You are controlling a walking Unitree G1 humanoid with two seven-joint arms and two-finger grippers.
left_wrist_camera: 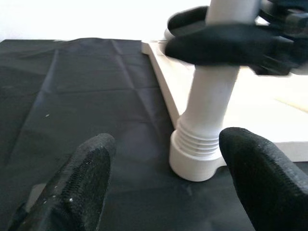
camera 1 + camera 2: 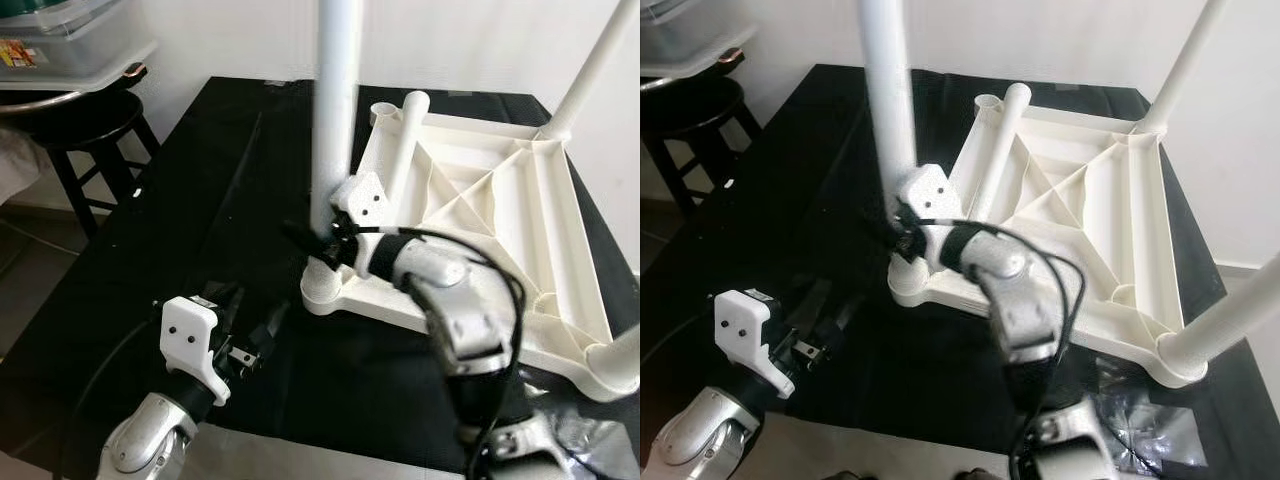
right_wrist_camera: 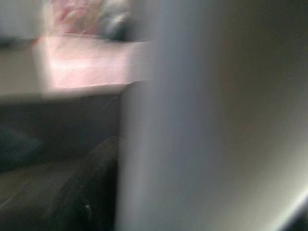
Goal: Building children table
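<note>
Progress: tabletop (image 2: 560,250) inverted on worktop (image 2: 120,300); two legs seated, third partly in, fourth loose (image 2: 992,150). Right pincer (image 2: 320,243) clamped on corner leg (image 2: 335,110), threads showing; left pincer (image 2: 245,335) apart.

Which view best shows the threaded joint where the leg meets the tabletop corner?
Left wrist view: the threaded joint is close and sharp, between the left tool's fingers. Both eye views show it small, partly behind the right tool. Right wrist view is blurred.
</note>
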